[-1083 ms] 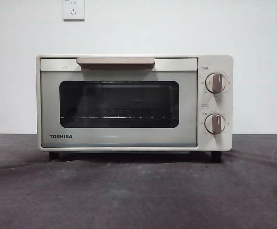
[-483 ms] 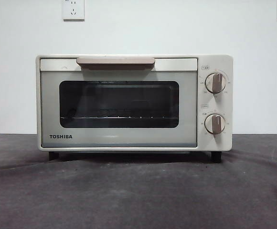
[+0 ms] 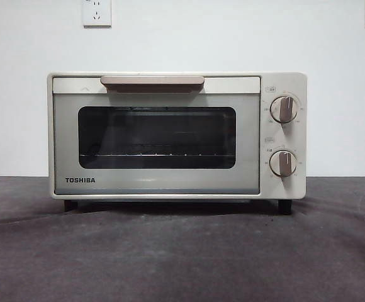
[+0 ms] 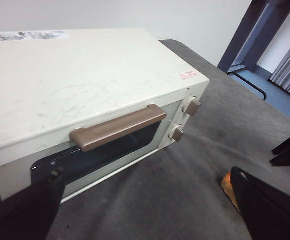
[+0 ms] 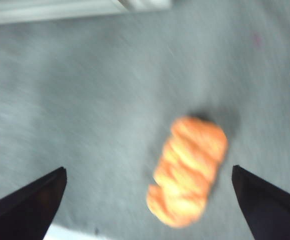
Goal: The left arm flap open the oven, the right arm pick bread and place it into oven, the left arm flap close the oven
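Oven [image 3: 176, 135] door shut; opening step not begun. My left pincer [image 4: 150, 210] hangs wide open, empty, above the handle [image 4: 117, 127]. Right pincer [image 5: 147, 200] open over bread [image 5: 187, 170] on counter [image 3: 182, 251]. Next: I grip the bread.

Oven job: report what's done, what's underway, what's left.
Done: nothing; the oven door is shut, its handle untouched. Underway: the left end effector hangs open near the handle; the right end effector hangs open over the bread on the table. Left: open, load, close.
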